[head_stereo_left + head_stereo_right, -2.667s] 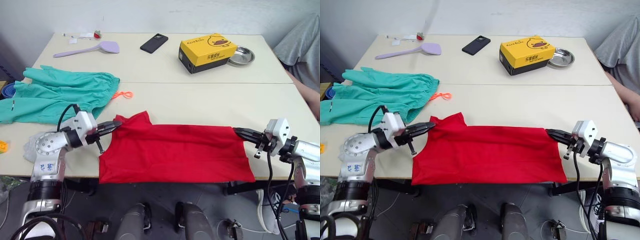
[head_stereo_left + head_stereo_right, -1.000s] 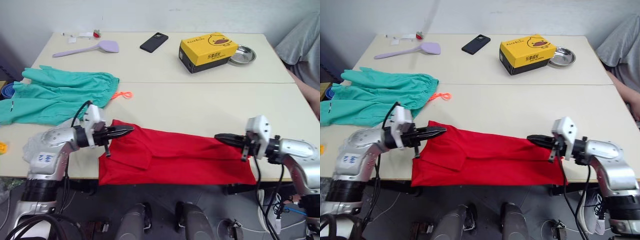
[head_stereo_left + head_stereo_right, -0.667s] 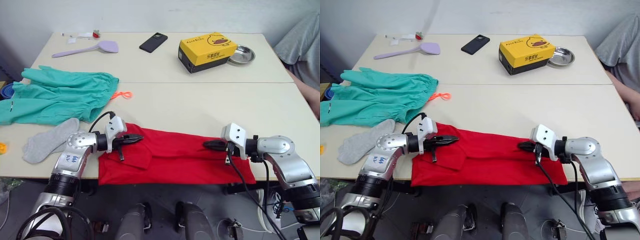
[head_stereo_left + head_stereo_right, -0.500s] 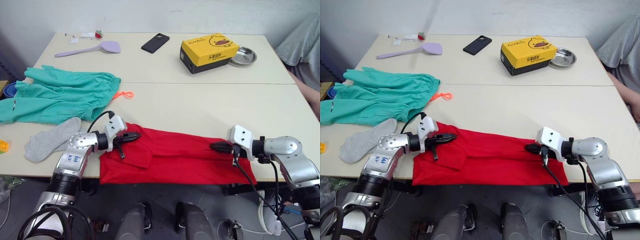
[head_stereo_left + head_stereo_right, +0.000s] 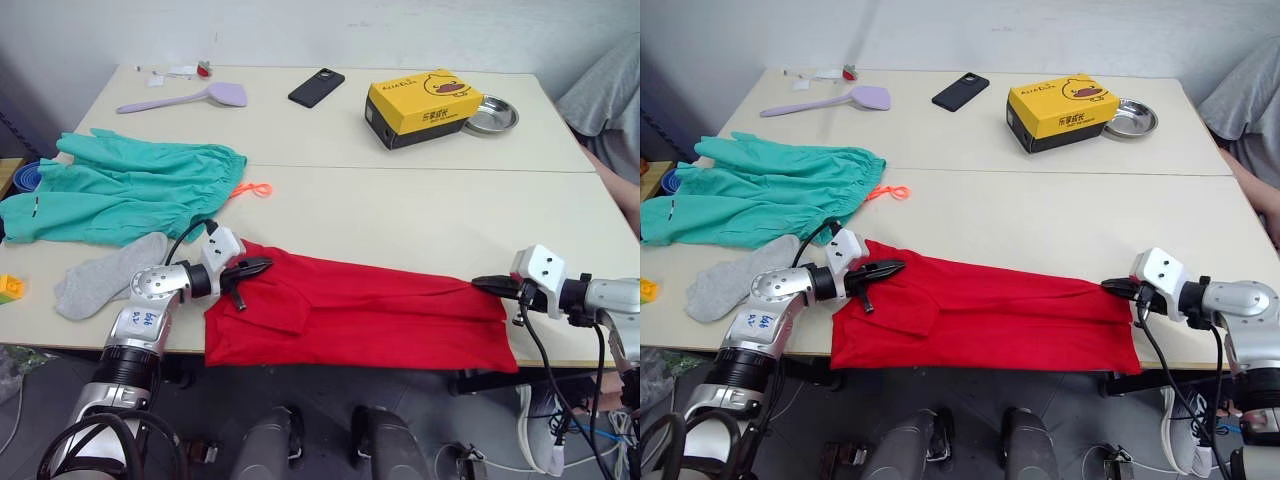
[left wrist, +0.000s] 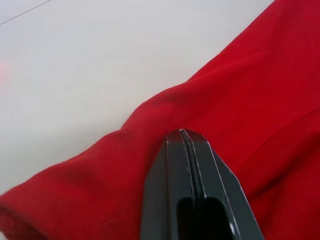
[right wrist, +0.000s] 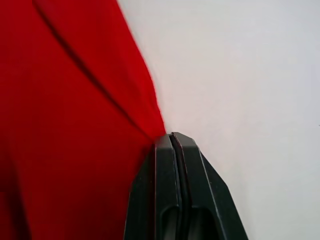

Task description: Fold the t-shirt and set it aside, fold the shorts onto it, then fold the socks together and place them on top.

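The red t-shirt [image 5: 370, 320] lies along the table's near edge, folded lengthwise into a long band. My left gripper [image 5: 258, 267] is at its left end, by the folded sleeve. Its fingers are shut with the tip pressed into a ridge of red cloth [image 6: 150, 115]. My right gripper [image 5: 478, 282] is at the far right corner of the band, shut where the cloth's creases run into its tip [image 7: 171, 135]. The teal-green shorts [image 5: 120, 190] lie spread at the left, with the orange drawstring [image 5: 250, 188] poking out. A grey sock [image 5: 105, 275] lies just left of my left arm.
At the back of the table are a yellow box [image 5: 425, 98], a steel bowl [image 5: 492, 113], a black phone [image 5: 317, 87] and a lilac spatula [image 5: 185, 97]. A person in grey [image 5: 610, 80] sits at the right. The t-shirt's near edge overhangs the table front.
The shirt's far half has been folded over onto its near half. Both grippers swung inward with it, then the right one drew back out to the right corner. The sock has come into view.
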Action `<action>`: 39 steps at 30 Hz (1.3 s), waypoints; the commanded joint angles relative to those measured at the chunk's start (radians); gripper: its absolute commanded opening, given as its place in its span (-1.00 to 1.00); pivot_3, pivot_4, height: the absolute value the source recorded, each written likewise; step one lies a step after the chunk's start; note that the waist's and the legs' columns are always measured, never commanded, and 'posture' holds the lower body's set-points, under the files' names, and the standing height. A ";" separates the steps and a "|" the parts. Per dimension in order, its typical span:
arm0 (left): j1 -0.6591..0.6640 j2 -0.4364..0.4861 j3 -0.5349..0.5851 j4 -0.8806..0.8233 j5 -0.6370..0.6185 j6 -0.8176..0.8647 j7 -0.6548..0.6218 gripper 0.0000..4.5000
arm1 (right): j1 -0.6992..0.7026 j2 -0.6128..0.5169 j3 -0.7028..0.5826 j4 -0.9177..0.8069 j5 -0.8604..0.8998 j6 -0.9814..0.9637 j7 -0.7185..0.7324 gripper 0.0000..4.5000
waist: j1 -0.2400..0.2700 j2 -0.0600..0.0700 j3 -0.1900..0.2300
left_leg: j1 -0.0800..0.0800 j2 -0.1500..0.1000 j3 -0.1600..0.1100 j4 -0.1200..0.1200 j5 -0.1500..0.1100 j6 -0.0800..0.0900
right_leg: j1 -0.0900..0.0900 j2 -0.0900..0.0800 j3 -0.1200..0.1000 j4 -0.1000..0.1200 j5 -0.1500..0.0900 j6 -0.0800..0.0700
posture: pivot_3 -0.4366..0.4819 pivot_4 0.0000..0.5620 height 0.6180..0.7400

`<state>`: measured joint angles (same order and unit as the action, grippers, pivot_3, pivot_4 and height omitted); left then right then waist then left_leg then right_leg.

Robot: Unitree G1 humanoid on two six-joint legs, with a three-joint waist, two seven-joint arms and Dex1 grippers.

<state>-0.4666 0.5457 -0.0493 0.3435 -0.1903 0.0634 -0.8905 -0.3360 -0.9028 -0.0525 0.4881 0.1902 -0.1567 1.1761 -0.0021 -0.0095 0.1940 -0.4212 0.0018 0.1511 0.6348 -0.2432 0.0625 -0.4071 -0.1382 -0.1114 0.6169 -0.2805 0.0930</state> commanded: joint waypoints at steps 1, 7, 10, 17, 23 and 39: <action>-0.003 -0.006 0.006 0.016 0.000 -0.015 -0.017 -1.00 | 0.027 -0.035 -0.018 -0.012 0.011 0.021 0.046 -0.99 | 0.000 0.000 0.000 | 0.000 0.000 0.000 0.000 0.000 0.000 | 0.000 0.000 0.000 0.000 0.000 0.000 | -0.05 -0.47 1.00; -0.001 -0.006 0.008 0.022 -0.002 -0.026 -0.029 -1.00 | 0.133 -0.105 -0.061 -0.161 0.147 0.109 0.241 -0.99 | 0.003 0.000 0.000 | 0.000 0.000 -0.001 0.000 0.000 0.000 | 0.000 0.000 -0.001 0.000 0.000 0.000 | -0.05 -0.47 1.00; 0.001 -0.007 0.010 0.018 -0.002 -0.025 -0.032 -1.00 | 0.187 -0.151 -0.075 -0.215 0.175 0.187 0.291 -0.99 | 0.002 0.000 0.000 | 0.000 0.000 -0.001 0.000 0.000 0.001 | 0.000 -0.001 -0.001 0.000 0.000 0.000 | -0.05 -0.47 1.00; 0.005 -0.002 0.020 0.002 -0.021 -0.027 -0.065 -1.00 | 0.186 -0.164 -0.140 -0.291 0.255 0.280 0.308 -0.99 | 0.002 0.000 0.000 | 0.000 0.000 -0.001 0.000 -0.001 0.001 | 0.000 -0.001 -0.001 0.000 0.000 0.000 | -0.05 -0.47 1.00; 0.006 -0.010 0.021 -0.023 -0.046 -0.032 -0.108 -1.00 | 0.073 -0.097 -0.059 -0.282 0.185 0.319 0.203 -0.99 | 0.001 0.000 0.000 | -0.001 0.000 -0.001 0.000 -0.001 0.001 | -0.001 -0.001 -0.001 -0.001 0.000 0.000 | -0.05 -0.47 1.00; 0.019 0.009 0.008 -0.040 0.014 0.013 -0.056 -1.00 | 0.099 -0.175 0.023 -0.313 0.135 0.352 0.379 -0.99 | 0.003 0.001 0.001 | -0.003 -0.001 -0.001 -0.001 -0.001 0.001 | -0.002 -0.002 -0.002 -0.001 0.000 0.000 | -0.05 -0.47 1.00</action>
<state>-0.4580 0.5330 -0.0522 0.3188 -0.1931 0.0682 -0.9603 -0.2581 -1.0319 0.0136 0.2274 0.2825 0.1626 1.5014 0.0009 -0.0087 0.1945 -0.4238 0.0005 0.1497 0.6341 -0.2438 0.0634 -0.4084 -0.1402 -0.1139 0.6157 -0.2805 0.0932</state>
